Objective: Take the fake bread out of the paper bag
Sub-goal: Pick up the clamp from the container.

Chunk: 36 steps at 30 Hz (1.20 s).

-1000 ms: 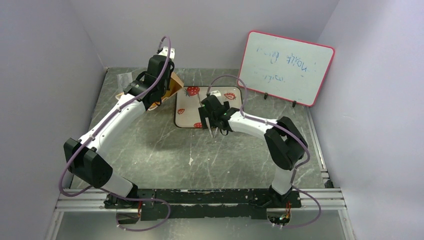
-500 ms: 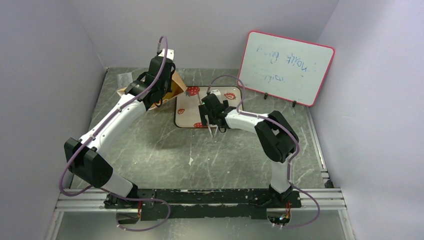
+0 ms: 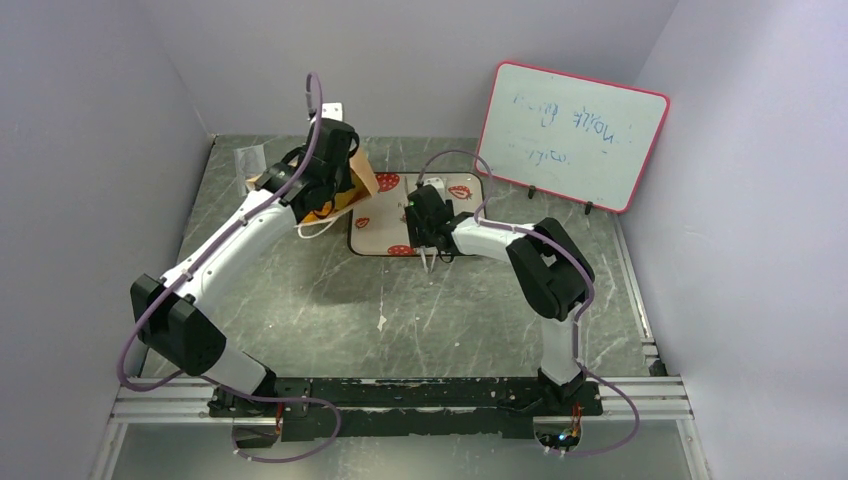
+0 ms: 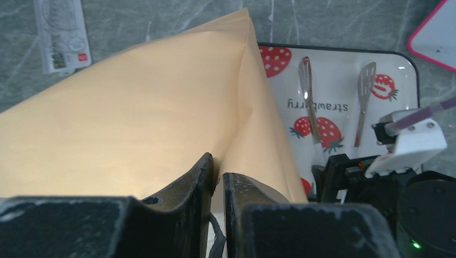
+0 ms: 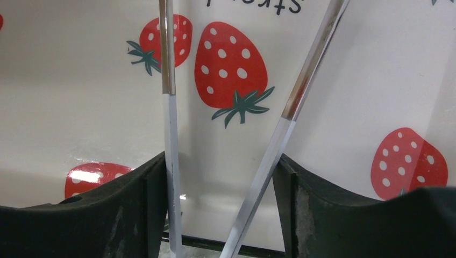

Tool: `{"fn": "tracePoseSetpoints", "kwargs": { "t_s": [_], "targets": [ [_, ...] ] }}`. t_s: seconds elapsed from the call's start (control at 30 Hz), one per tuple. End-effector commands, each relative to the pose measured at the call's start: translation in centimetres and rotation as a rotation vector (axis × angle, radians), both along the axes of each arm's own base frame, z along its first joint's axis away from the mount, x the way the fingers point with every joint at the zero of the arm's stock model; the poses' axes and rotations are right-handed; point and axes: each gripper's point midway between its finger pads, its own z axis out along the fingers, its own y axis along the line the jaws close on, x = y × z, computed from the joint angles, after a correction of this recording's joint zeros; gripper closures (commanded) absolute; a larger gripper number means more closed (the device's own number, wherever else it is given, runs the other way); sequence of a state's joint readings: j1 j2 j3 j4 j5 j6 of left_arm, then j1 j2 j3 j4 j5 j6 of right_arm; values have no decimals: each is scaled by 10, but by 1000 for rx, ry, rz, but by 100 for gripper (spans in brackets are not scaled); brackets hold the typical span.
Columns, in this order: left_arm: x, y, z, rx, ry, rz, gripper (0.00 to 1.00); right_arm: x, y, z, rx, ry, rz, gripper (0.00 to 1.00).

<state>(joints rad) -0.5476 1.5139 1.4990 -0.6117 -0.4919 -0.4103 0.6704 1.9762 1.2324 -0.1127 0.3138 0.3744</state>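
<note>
My left gripper (image 3: 335,165) is shut on a fold of the tan paper bag (image 3: 350,183) and holds it tilted at the left edge of the strawberry-print tray (image 3: 460,240). In the left wrist view the bag (image 4: 134,118) fills the left and centre of the frame, pinched between my fingertips (image 4: 207,172). A white cord handle (image 3: 313,228) hangs below the bag. No fake bread shows clearly; the bag's inside is hidden. My right gripper (image 3: 425,228) is over the tray (image 5: 80,107), closing on the silver tongs (image 5: 168,107), whose two arms press against my fingers (image 5: 153,183).
A red-framed whiteboard (image 3: 572,135) leans at the back right. A clear printed wrapper (image 3: 250,157) lies at the back left, also seen in the left wrist view (image 4: 60,35). The tong tips (image 4: 306,80) rest over the tray. Grey walls close in three sides.
My left gripper has moved the bag slightly right, toward the tray; the cord handle now hangs free. My right gripper, holding the tongs, shifted slightly toward the back.
</note>
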Motion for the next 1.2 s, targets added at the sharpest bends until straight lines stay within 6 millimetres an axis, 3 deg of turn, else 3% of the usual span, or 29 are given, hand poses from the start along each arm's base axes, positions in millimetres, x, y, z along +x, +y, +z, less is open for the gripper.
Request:
{"fn": "tracePoseSetpoints", "kwargs": {
  "t_s": [0.0, 0.37, 0.6, 1.17],
  "targets": [
    [0, -23, 7, -72, -6, 13, 93, 5, 0, 11, 15, -40, 4, 42],
    [15, -60, -2, 44, 14, -45, 93, -12, -6, 25, 54, -43, 3, 57],
    [27, -67, -4, 180, 22, -94, 93, -25, -13, 46, 81, -53, 0, 61],
    [43, -87, -27, 212, 61, -168, 93, -69, -41, 87, 129, -23, -29, 62]
  ]
}}
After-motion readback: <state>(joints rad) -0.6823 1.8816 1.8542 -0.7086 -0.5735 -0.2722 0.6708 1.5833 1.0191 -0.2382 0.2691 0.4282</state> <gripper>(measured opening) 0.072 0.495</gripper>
